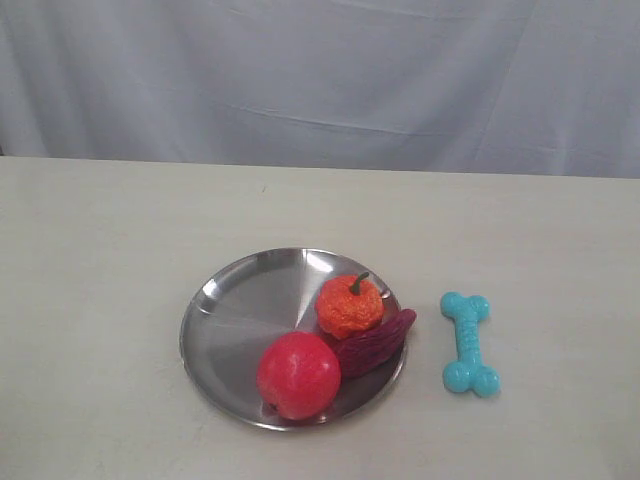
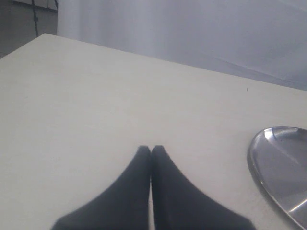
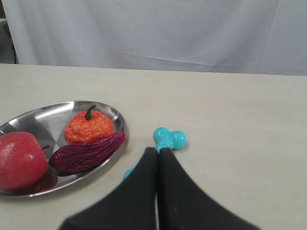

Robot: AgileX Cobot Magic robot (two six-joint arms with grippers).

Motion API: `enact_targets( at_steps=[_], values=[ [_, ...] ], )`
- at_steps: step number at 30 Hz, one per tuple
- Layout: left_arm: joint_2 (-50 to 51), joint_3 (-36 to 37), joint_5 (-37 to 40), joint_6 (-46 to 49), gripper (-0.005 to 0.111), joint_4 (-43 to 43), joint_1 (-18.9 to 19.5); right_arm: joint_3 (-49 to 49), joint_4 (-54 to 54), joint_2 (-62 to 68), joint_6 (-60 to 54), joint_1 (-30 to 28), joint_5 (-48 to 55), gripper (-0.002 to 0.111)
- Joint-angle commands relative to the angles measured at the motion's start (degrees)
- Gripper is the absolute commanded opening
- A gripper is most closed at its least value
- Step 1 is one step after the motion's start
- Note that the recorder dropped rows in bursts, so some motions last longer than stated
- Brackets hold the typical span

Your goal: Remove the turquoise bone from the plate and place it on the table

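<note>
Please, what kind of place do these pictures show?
Probably a robot test bench, not a kitchen: a plain beige table, a cloth backdrop, and toy food on a metal plate.

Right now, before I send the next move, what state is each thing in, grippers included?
bone: lying flat on the table, right of the plate, clear of it, not held.
plate: flat on the table, holding three toy foods.
apple: on the plate, near its front rim.
pumpkin: on the plate, stem up.
purple toy: lying on the plate, tip at the rim.
left gripper: fingers shut, empty.
right gripper: fingers shut, empty.
</note>
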Motion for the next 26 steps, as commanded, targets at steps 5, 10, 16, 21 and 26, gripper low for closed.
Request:
enact_targets(
  at_steps=[5, 10, 16, 21, 26],
  values=[
    [-0.1, 0.1, -0.3, -0.1, 0.000, -0.2, -0.3, 0.2, -0.3, -0.4, -0.7, -0.2, -0.1, 0.000],
    [-0.1, 0.1, -0.3, -0.1, 0.000, -0.2, -0.3, 0.2, -0.3, -0.4, -0.7, -0.2, -0.1, 0.000],
    [-0.1, 0.1, -0.3, -0.1, 0.000, -0.2, -0.3, 0.2, -0.3, -0.4, -0.7, -0.2, -0.1, 0.000],
    [-0.1, 0.1, -0.3, -0.1, 0.000, -0.2, -0.3, 0.2, -0.3, -0.4, -0.7, -0.2, -0.1, 0.000],
    [-0.1, 0.1, -0.3, -0.1, 0.000, -0.2, -0.3, 0.2, -0.3, -0.4, -0.7, -0.2, 0.6, 0.000]
  ],
)
